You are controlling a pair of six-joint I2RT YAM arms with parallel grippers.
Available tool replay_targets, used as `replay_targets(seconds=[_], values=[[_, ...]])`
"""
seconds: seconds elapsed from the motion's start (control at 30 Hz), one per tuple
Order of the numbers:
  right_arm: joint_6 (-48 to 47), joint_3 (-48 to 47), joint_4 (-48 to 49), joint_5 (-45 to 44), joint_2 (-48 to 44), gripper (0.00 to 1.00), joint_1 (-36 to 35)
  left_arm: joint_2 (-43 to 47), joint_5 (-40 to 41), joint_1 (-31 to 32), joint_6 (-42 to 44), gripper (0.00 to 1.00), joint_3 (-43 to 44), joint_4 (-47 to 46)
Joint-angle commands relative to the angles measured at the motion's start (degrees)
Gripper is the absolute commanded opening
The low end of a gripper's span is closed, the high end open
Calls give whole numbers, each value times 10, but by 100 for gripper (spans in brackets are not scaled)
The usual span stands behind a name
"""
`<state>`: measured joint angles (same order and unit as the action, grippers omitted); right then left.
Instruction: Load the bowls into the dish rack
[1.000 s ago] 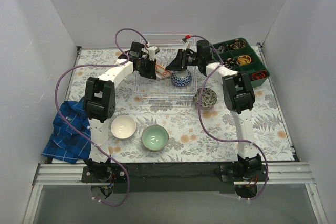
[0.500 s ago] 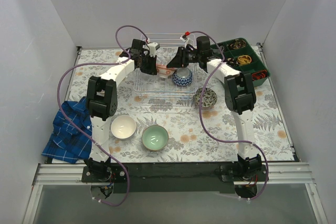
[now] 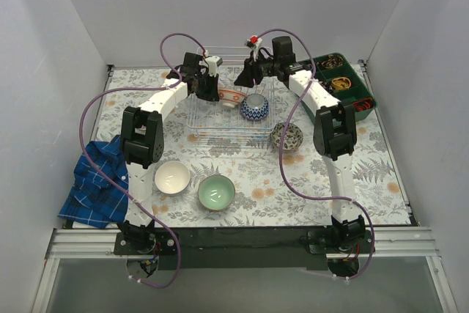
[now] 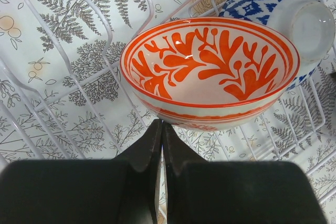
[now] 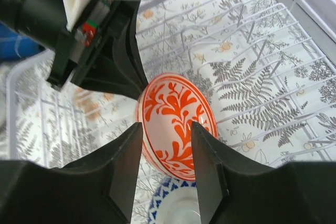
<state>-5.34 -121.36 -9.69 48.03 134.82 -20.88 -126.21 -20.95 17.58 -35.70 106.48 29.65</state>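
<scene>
The wire dish rack (image 3: 212, 119) stands at the back middle of the table. An orange-red patterned bowl (image 3: 233, 96) leans tilted in it against a blue-and-white bowl (image 3: 254, 108). My left gripper (image 3: 212, 93) is shut and empty, its tips (image 4: 161, 125) just short of the orange bowl's (image 4: 210, 72) outer wall. My right gripper (image 3: 242, 78) is open and empty above the rack; the orange bowl (image 5: 176, 124) shows between its fingers (image 5: 126, 166), farther below. A dark grey patterned bowl (image 3: 287, 136), a white bowl (image 3: 172, 177) and a mint green bowl (image 3: 217, 192) sit on the table.
A dark green compartmented tray (image 3: 344, 87) stands at the back right. A blue checked cloth (image 3: 95, 181) lies at the left edge. Rack wires (image 4: 79, 66) (image 5: 252, 51) surround both grippers. The blue-and-white bowl also shows in the left wrist view (image 4: 283, 9) and the right wrist view (image 5: 178, 208).
My right gripper has lifted up and back, away from the blue-and-white bowl. My left gripper has drawn back a little, leaving the orange bowl more exposed in the rack.
</scene>
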Motion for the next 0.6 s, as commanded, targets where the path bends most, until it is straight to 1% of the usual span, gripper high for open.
replay_targets(seconds=[0.0,0.1,0.23,0.3,0.4,0.43,0.5,0.53,0.57], values=[[-134,14,-66,-17,-33,51,-16,5,2,3,-2,0,19,-28],[-159,17,-83,-20,-37,53,-22,4,4,3,-3,0,22,-28],[-167,11,-90,-19,-31,53,-25,1,6,3,-5,0,25,-30],[-170,7,-94,-18,-26,52,-26,0,8,4,-5,0,27,-29],[-174,-11,-106,-18,-15,44,-27,1,11,4,-4,0,28,-30],[-175,-14,-110,-17,-13,37,-27,1,13,4,-4,0,27,-29],[-173,-24,-114,-20,-9,29,-28,4,15,4,-3,0,27,-29],[-172,-26,-115,-20,-8,24,-28,5,15,4,-3,0,25,-29],[-170,-27,-118,-20,-7,21,-28,10,17,4,-3,0,24,-29]])
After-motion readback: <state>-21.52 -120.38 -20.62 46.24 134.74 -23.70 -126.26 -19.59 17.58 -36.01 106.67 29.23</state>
